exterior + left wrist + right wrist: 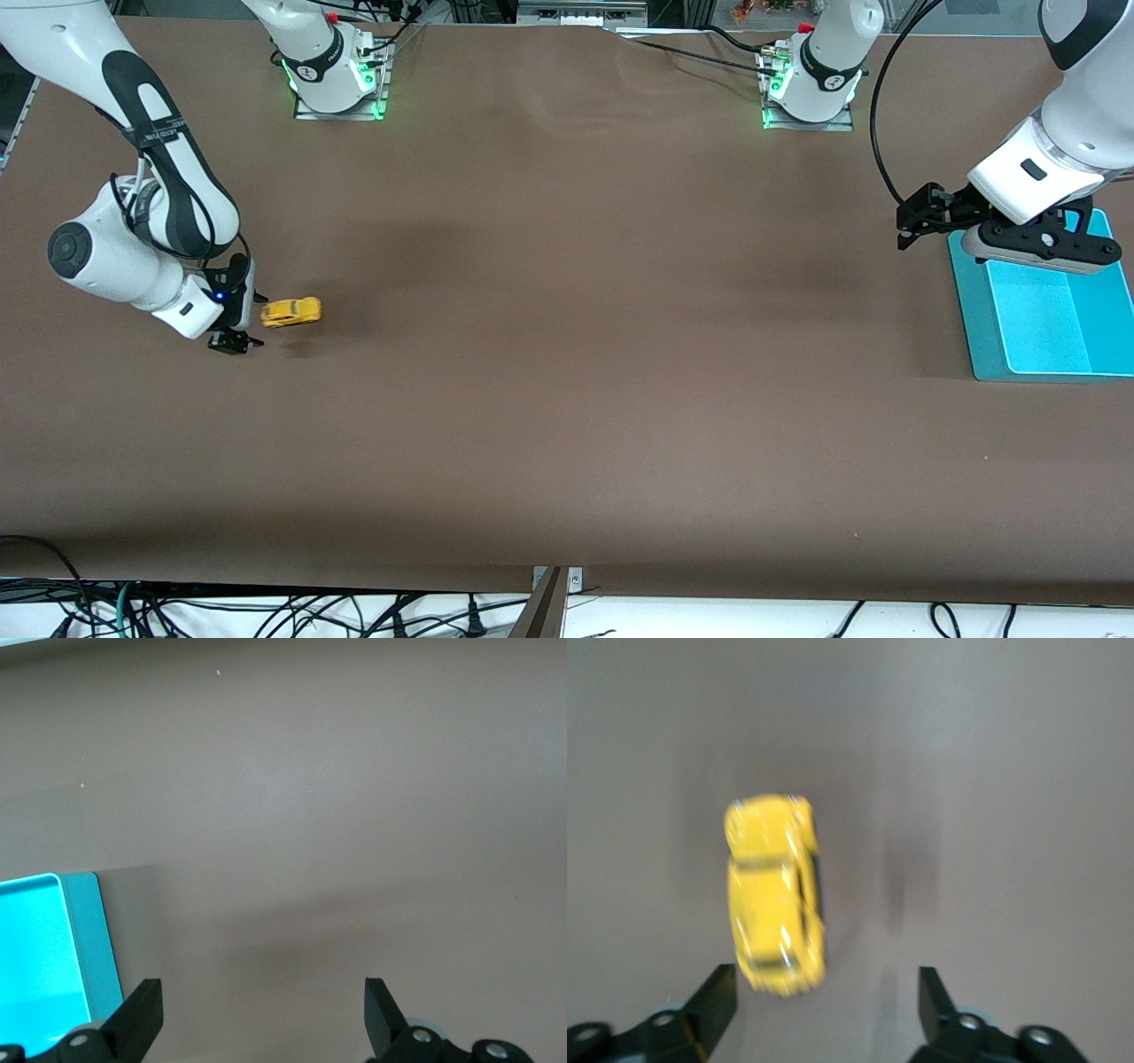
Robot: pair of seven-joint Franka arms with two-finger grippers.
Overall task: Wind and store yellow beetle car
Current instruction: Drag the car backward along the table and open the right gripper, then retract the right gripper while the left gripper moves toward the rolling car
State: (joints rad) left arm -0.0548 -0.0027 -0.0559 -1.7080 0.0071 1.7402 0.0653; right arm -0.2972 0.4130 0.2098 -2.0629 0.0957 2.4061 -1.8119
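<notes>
The yellow beetle car (291,311) sits on the brown table toward the right arm's end. My right gripper (242,306) is low beside it, open and empty, its jaws facing the car. In the right wrist view the car (775,895) looks blurred and lies just ahead of the open right gripper (824,992), closer to one finger (718,997) and outside the gap. My left gripper (912,226) is open and empty and waits beside the teal tray (970,310). In the left wrist view the left gripper (264,1001) is over bare table.
The teal tray stands at the left arm's end of the table and holds nothing; its rim shows in the left wrist view (89,939). The two arm bases (337,71) (811,84) stand along the table's back edge.
</notes>
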